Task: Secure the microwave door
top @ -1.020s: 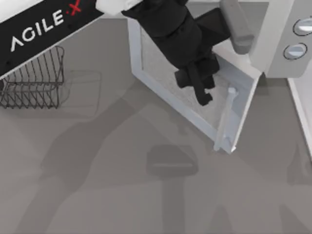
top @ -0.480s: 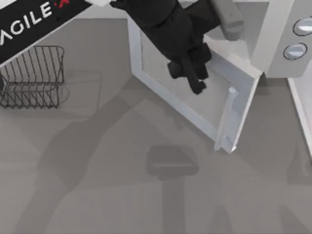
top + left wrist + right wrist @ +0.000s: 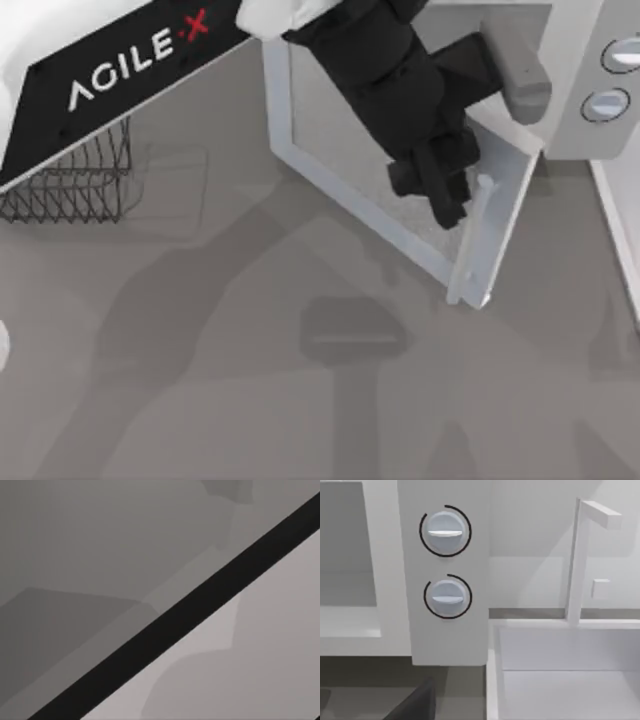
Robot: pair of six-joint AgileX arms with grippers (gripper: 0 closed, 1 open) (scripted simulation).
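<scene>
Microwave door (image 3: 352, 165) ajar over grey table (image 3: 250, 400).

Top view looks down at a slant; right wrist closely faces microwave (image 3: 447, 580), shared.

left arm (image 3: 120, 75): black link, white "AGILE" lettering, red X, white shell | left gripper (image 3: 447, 203): matte black, blocky, fingers seemingly dark

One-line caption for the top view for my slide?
Left gripper beside the handle of the open microwave door, a wire rack at the table's left.
</scene>
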